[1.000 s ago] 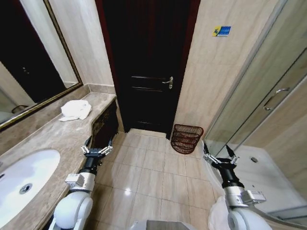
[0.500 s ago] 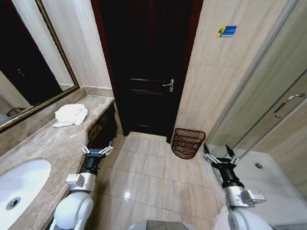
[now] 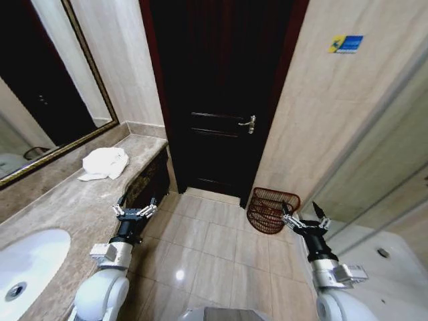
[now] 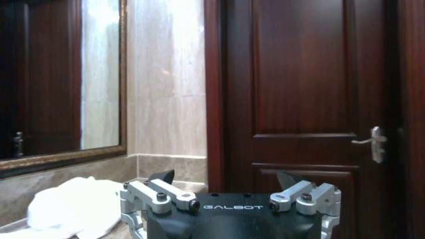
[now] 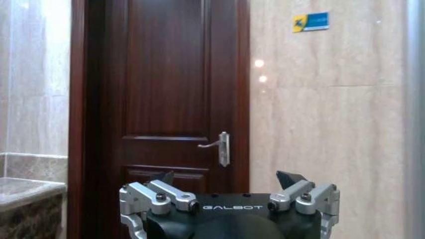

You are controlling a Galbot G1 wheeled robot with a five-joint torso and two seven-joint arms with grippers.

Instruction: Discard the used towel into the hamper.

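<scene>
sink [image 3: 27, 267]: cut by left edge | hamper [image 3: 271, 208]: near rim partly behind right gripper [image 3: 305, 215]

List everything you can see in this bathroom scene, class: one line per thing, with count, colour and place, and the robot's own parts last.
towel: one, white, crumpled on the counter below the mirror
hamper: one, reddish-brown openwork, on the floor right of the door
counter: one, beige marble, along the left wall
sink: one, white, set in the counter's near end
mirror: one, dark-framed, above the counter
door: one, dark wood, straight ahead, metal handle
sign: one, blue and yellow, on the wall right of the door
left gripper: open, empty, beside the counter edge
right gripper: open, empty, near the hamper
</scene>
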